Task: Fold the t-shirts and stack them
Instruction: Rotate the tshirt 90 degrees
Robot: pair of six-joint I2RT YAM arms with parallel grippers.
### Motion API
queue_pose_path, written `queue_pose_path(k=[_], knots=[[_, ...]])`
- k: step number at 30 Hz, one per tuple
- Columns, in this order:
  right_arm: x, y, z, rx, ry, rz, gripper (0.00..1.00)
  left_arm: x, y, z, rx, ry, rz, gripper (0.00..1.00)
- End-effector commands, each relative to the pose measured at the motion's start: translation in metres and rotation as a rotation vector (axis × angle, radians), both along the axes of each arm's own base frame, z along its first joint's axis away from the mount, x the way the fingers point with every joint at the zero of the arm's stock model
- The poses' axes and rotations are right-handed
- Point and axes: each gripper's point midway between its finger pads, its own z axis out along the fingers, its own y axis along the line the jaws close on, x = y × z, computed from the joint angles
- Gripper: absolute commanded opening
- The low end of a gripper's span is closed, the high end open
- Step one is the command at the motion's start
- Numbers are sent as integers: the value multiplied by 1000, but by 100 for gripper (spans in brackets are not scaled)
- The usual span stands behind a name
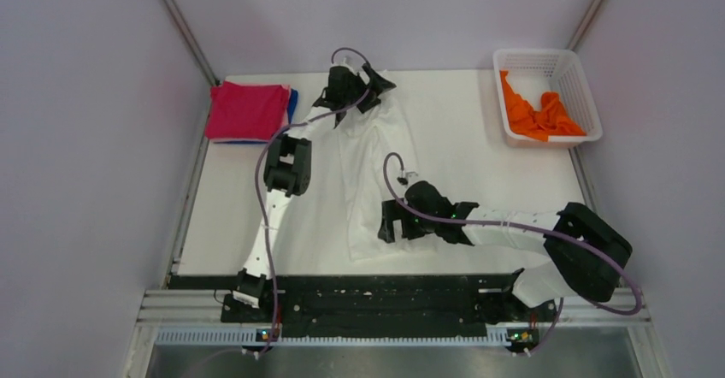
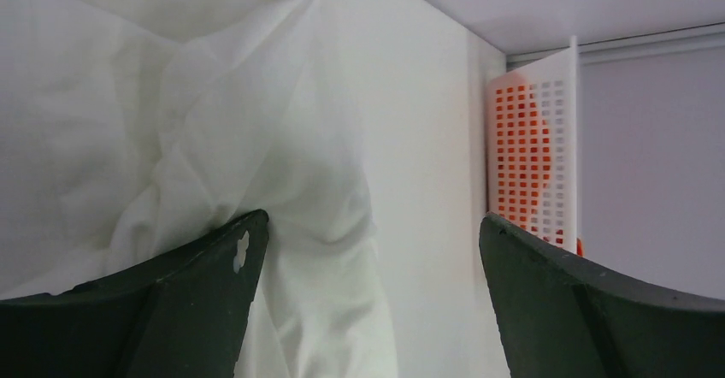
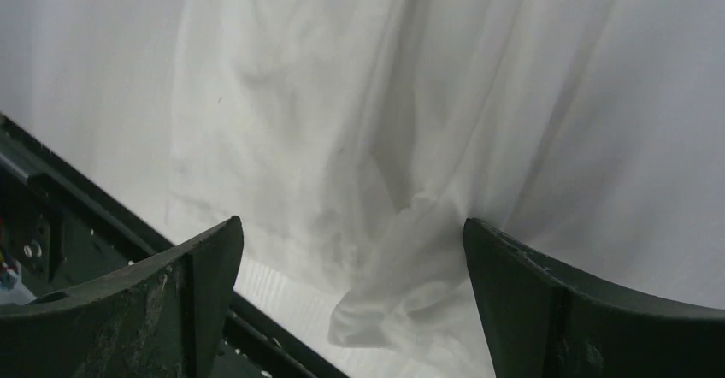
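Note:
A large white t-shirt [image 1: 376, 164] lies as a long narrow strip down the middle of the table; no blue print shows. My left gripper [image 1: 374, 94] is open over its far end, with white cloth [image 2: 171, 96] under and between the fingers [image 2: 372, 224]. My right gripper [image 1: 389, 222] is open over its near end, where a bunched corner of cloth [image 3: 376, 318] lies between the fingers [image 3: 350, 228]. A folded magenta-red shirt [image 1: 248, 111] lies on a blue one [image 1: 293, 104] at the far left. An orange shirt [image 1: 539, 115] is in the basket.
The white lattice basket [image 1: 547, 53] stands at the far right corner and shows in the left wrist view [image 2: 560, 96]. A black rail [image 1: 385, 288] runs along the table's near edge, close under the right gripper [image 3: 51, 224]. Walls enclose the table.

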Motion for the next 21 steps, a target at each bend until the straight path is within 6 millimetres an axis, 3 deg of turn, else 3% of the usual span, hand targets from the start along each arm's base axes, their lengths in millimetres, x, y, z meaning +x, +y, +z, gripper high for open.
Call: queue_pose_path(k=[1,4,7,10,12,16,17,18,19,21], knots=[[-42,32,13,41,64,117,99,5,-41,7,-128,-45,-15,99],[-39,50,34,80,18,178,99,8,-45,11,-125,-83,2,99],[-28,54,55,104,-49,160,99,7,-45,26,-119,-116,-13,99],[-23,50,76,145,-94,120,99,1,-43,63,-70,-169,-47,99],[-20,41,85,158,-127,76,99,-11,-44,102,-48,-222,-92,99],[-11,2,96,98,-197,-66,99,-61,-45,179,-6,-323,-204,99],[-8,-9,100,91,-215,-110,99,-80,-41,209,17,-367,-212,99],[-9,-17,102,98,-213,-136,99,-92,-41,207,58,-360,-213,99],[-8,-25,106,116,-210,-158,99,-114,-33,232,97,-378,-196,99],[-8,-36,112,168,-186,-193,99,-148,-23,248,181,-406,-158,99]])
